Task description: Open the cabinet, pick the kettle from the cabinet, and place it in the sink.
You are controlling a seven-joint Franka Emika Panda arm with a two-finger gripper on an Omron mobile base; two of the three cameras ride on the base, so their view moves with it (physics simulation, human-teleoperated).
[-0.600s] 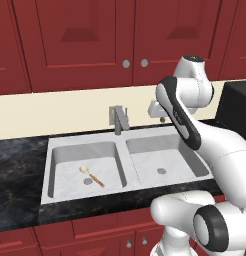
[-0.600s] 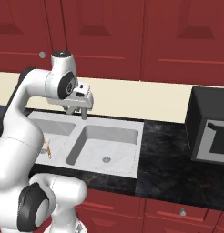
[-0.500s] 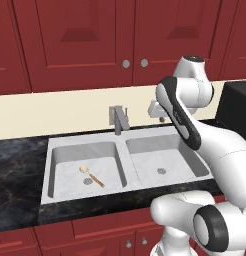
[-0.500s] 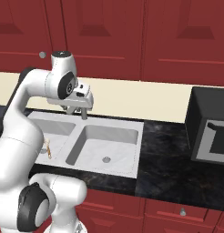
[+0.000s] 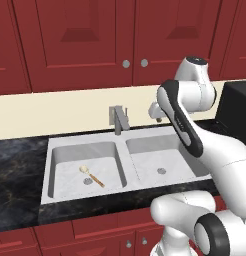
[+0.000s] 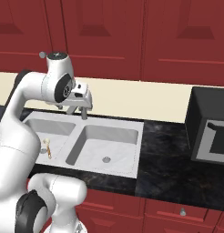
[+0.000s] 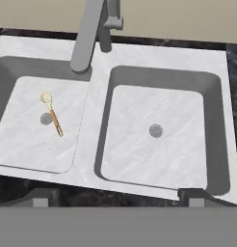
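Cabinet (image 5: 130,42) doors closed: opening not begun; hand (image 7: 118,195) spread empty over sink (image 7: 98,111), must reach a knob (image 5: 126,64).

Bright, even rendered light, sharp focus, soft faint shadows.

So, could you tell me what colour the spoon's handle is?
Light wooden brown, on the spoon in the left basin; hand view shows it best.
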